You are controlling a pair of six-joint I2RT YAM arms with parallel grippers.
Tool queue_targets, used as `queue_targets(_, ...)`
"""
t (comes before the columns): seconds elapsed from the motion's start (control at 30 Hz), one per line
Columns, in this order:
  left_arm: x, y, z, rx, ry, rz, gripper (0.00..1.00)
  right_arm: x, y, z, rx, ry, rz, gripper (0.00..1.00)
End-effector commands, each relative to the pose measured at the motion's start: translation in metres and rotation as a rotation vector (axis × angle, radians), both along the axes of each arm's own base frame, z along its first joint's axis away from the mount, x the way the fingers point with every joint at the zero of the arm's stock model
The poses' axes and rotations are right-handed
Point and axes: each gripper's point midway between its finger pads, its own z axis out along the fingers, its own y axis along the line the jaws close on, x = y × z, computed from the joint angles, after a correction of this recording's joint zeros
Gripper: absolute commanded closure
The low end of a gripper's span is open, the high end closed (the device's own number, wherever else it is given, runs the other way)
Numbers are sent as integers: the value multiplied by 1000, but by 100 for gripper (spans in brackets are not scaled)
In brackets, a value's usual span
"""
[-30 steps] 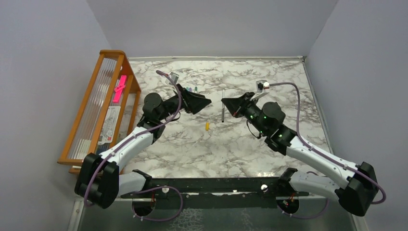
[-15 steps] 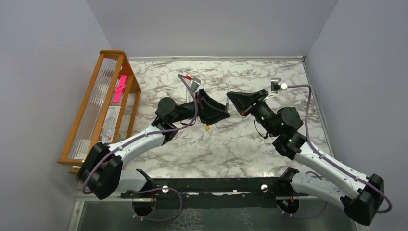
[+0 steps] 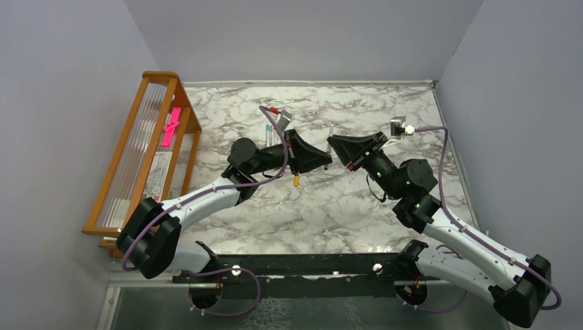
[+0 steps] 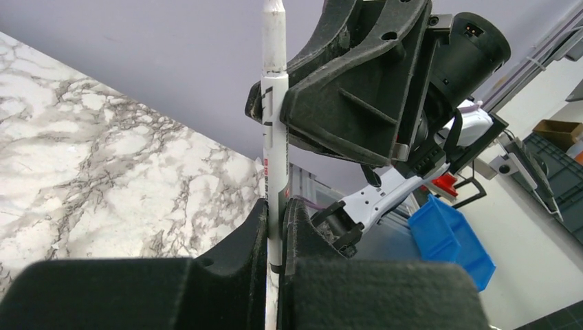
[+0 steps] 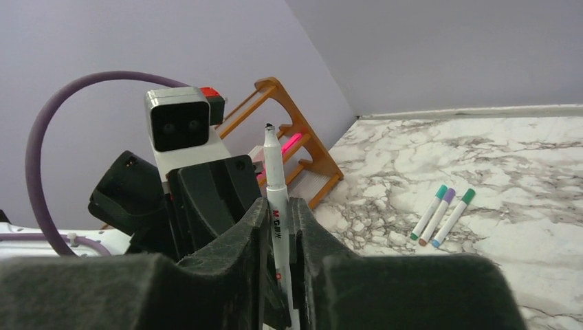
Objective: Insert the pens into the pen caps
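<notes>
One white pen with its cap off stands upright between both grippers above mid-table; from above it is a thin sliver. My left gripper is shut on its lower barrel. My right gripper flanks the same pen higher up, jaws slightly apart, with a narrow gap beside the barrel. The dark nib points up. A small yellow-orange pen cap lies on the marble just below the left gripper. Three capped pens lie side by side, with teal, purple and green caps.
A wooden rack stands along the left wall with a bright pink strip in it. Grey walls close the table at the back and on both sides. A blue bin sits beyond the table.
The left arm swung inward and met the right gripper mid-table. The left gripper, open before, closed on the pen that the right gripper carried. The right jaws loosened around it.
</notes>
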Motion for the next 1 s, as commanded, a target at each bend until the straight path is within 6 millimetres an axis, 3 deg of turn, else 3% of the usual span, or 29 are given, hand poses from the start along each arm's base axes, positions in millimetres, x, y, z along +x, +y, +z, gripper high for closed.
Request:
queue_targets(0.0,4,-5,9,10,-106,-2,100,-15,3,13,-66,-92,48,74)
queue_targets(0.1,3,-10,0,57,-124,-39,100,-15,0,25,-121,-118,32,64)
queue_targets(0.3,3,-13,-15,131,-157,-71,100,-13,-5,31,-158,-102,5,64)
queue_targets(0.63,-21,-17,-24,175,-242,-190,100,-10,-4,26,-168,-63,3,64)
queue_targets(0.7,-25,-18,-26,178,-257,-210,100,-9,-4,24,-173,-51,-3,71)
queue_targets(0.83,-24,-19,-25,176,-262,-194,100,-8,-4,19,-181,-30,0,98)
queue_targets(0.9,-20,-18,-20,170,-258,-158,85,-9,-3,16,-178,-20,8,99)
queue_targets(0.97,-15,-18,-12,151,-250,-117,60,-12,-3,15,-164,-10,18,99)
